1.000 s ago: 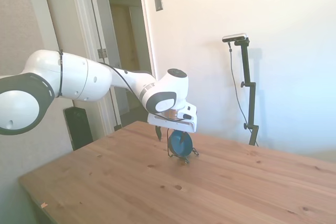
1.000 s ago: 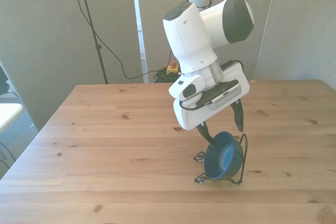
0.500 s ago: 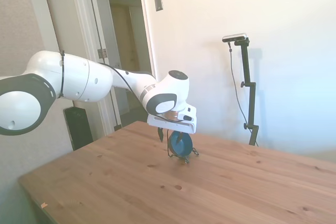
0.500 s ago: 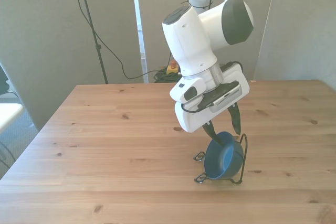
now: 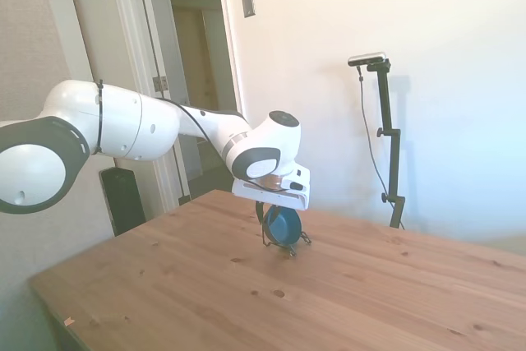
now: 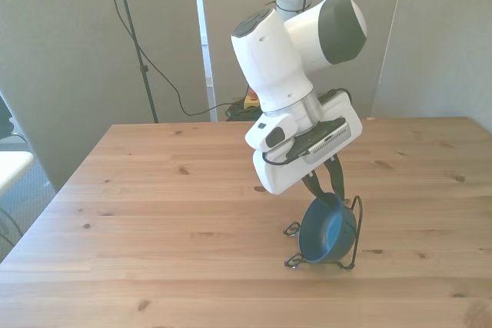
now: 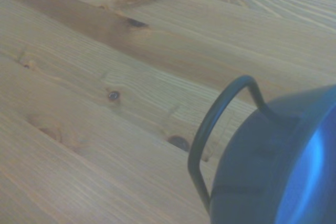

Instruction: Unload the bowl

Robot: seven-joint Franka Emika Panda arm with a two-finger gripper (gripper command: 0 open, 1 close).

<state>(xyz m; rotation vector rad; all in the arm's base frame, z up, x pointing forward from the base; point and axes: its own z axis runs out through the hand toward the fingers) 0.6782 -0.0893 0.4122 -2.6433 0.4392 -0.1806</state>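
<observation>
The dark teal-blue bowl [image 6: 327, 233] stands on its edge in a thin black wire rack [image 6: 358, 217] on the wooden table, toward the front view's right. My gripper [image 6: 326, 185] hangs just above it, its two dark fingers straddling the bowl's top rim with a narrow gap still between them. From the side, the bowl [image 5: 283, 226] sits directly under the gripper [image 5: 266, 210], which partly hides it. In the blurred wrist view, the bowl [image 7: 283, 166] appears beside a wire loop of the rack [image 7: 209, 125].
The wooden table [image 6: 154, 205] spreads wide around the rack. A doorway and a white wall stand behind the table in the side view.
The fingers have drawn closer together around the bowl's top rim. The bowl and rack have not moved.
</observation>
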